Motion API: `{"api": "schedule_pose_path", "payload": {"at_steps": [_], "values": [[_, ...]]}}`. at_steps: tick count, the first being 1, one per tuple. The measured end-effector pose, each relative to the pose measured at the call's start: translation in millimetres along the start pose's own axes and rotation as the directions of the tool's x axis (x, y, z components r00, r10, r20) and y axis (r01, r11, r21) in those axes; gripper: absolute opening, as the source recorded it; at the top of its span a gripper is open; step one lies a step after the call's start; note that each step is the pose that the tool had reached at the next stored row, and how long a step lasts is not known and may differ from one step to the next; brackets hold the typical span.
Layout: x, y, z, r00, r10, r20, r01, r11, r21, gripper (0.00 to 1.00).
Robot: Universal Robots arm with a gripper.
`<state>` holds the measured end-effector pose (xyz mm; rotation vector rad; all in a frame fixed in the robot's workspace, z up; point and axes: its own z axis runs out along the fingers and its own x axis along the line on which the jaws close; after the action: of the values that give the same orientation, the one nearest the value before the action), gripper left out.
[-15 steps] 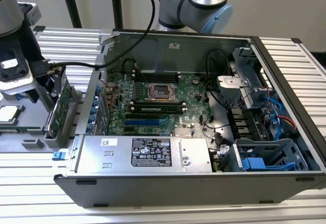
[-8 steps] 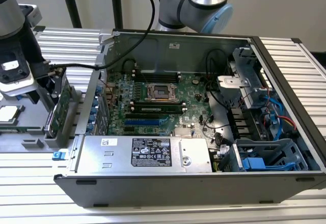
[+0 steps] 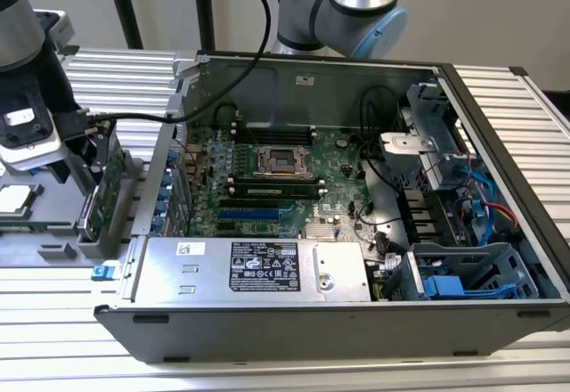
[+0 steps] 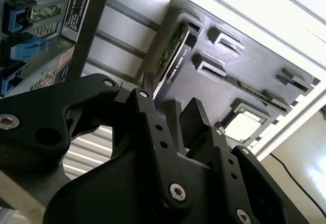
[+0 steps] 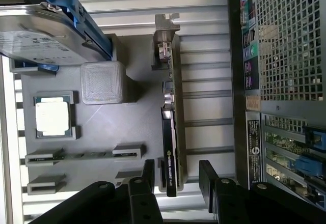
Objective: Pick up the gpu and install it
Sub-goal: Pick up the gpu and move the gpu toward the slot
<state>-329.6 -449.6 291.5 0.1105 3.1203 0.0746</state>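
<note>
**Gripper.** In the first wrist view the gripper (image 5: 175, 172) sits at one end of the gpu (image 5: 170, 132). Its fingers (image 5: 148, 175) are spread, one on each side of the card. A gap shows on both sides, so nothing is pinched. The second wrist view shows the same straddle.

**Gpu.** The card stands on edge in a slot of the grey tray (image 5: 137, 117), bracket end away from the gripper. In the exterior view the gpu (image 3: 107, 183) is outside the case (image 3: 267, 325), on the exterior view's left, just beside the case's rear wall.

**Surroundings.** On one side of the card is a grey textured block (image 5: 102, 81), near but apart from it. On the other side is the meshed rear of the case (image 5: 290, 56). A black cable (image 3: 254, 18) drops from above and runs across to the arm, passing over the case's corner.

**Tray contents.** A CPU (image 5: 52, 118) lies flat in its pocket. A RAM stick (image 5: 81, 156) lies in a long slot beside it. A hard drive (image 5: 35, 35) with blue rails rests at the far end.

**Case contents.** The case lies open. The power supply (image 3: 254, 267) is nearest. The motherboard (image 3: 267, 178) lies behind it, and a drive cage (image 3: 463, 276) with blue parts is on the exterior view's right.
</note>
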Motion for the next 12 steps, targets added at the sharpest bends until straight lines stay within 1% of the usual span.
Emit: {"api": "schedule_pose_path", "payload": {"at_steps": [12], "values": [[0.1,-0.2,4.4,1.0,0.0,0.0,0.0,1.0,-0.0001,1.0]]}}
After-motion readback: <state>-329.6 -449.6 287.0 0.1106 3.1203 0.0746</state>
